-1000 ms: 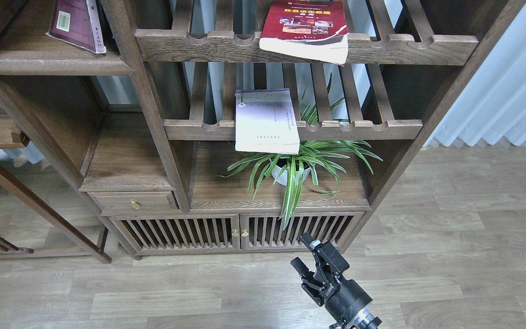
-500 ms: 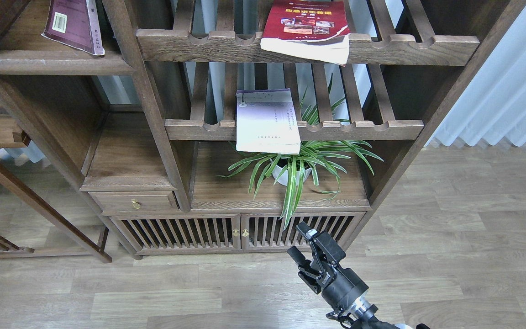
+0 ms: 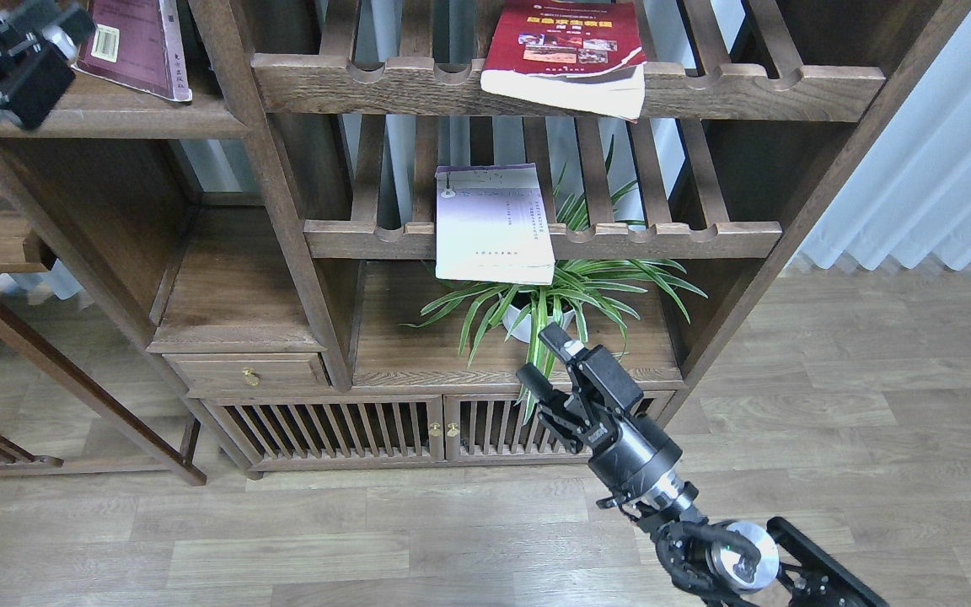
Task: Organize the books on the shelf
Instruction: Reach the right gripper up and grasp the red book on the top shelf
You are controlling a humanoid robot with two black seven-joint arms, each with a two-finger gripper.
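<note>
The right gripper (image 3: pixel 546 362) has its jaws open and empty, in front of the plant (image 3: pixel 553 295). Above them, the cream book (image 3: pixel 494 223) overhangs a slatted rack (image 3: pixel 662 238); higher, the red book (image 3: pixel 565 55) lies on another. The left gripper (image 3: pixel 9 51) is blurred; I cannot tell its jaws. Just right of it, the maroon book (image 3: pixel 136 42) rests on the shelf (image 3: pixel 131 118). Wood floor (image 3: pixel 856 405), pale curtain (image 3: pixel 941 160).
</note>
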